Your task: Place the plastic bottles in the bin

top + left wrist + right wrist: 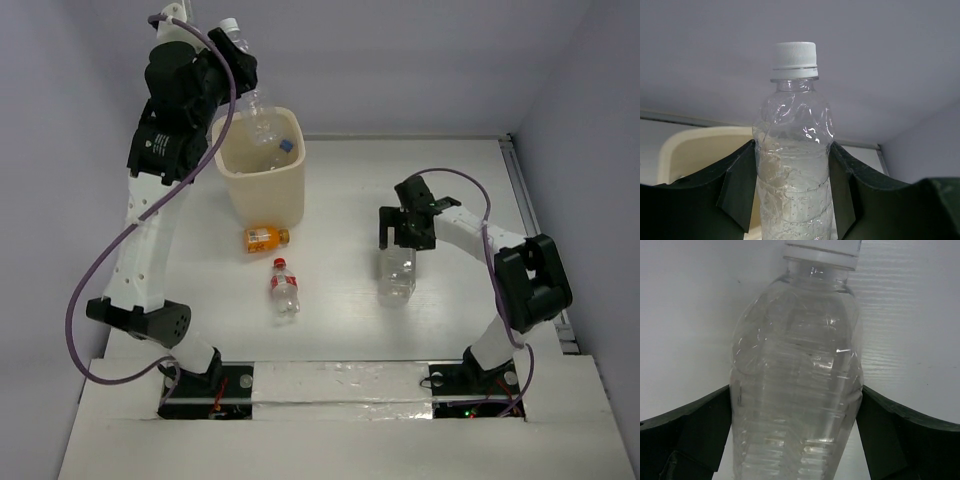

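Left gripper (793, 146) is clamped on a clear white-capped bottle (792, 100), jaws on both sides of the body, cap end pointing away from the wrist. From the top camera it's held up in the air at the back-left rim of the bin (268, 195). In the wrist view the bin's mouth shows behind the bottle. Bin sits back left on the table (340, 330) with bottles inside, including a blue-capped bottle (286, 145) (can't count the clear ones). Right gripper (795, 390) is down on the big clear bottle (795, 355), which lies on the table right of centre. Its jaws are spread wide and touch the bottle on both sides below the shoulder. Orange bottle (266, 237) lies on its side just in front of the bin. Red-capped bottle (284, 290) lies a bit nearer the arms. Both are apart from each other and well clear of either gripper
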`<state>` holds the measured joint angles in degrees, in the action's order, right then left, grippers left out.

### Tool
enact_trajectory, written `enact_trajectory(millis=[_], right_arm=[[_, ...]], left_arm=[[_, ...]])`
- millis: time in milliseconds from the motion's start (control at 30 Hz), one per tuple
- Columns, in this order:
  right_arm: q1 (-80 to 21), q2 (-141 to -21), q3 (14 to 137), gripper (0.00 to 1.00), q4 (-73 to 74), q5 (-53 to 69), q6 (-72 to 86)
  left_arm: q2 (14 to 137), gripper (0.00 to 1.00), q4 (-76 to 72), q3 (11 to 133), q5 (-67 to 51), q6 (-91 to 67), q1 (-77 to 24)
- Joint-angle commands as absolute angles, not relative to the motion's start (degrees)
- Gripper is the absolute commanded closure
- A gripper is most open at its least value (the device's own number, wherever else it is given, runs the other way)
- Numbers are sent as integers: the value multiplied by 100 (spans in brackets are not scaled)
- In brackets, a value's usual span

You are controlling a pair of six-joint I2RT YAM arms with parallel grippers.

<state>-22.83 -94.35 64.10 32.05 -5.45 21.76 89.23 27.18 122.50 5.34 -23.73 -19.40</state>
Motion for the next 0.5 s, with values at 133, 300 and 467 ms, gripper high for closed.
enact_trajectory(millis=[133,300,467], right_arm=[[-2241,-9852,6653,4,3006,-378,2083],[-2241,-9670,6662,26,2813,-159,2144],[-2241,-8799,6837,32,2549,245,2355]], left_arm=[[9246,73,1557,12095,1106,-2154,-1661],[9264,73,310,11217,1652,-1680,-1661],[9316,71,-674,10267,2170,-1134,-1661]])
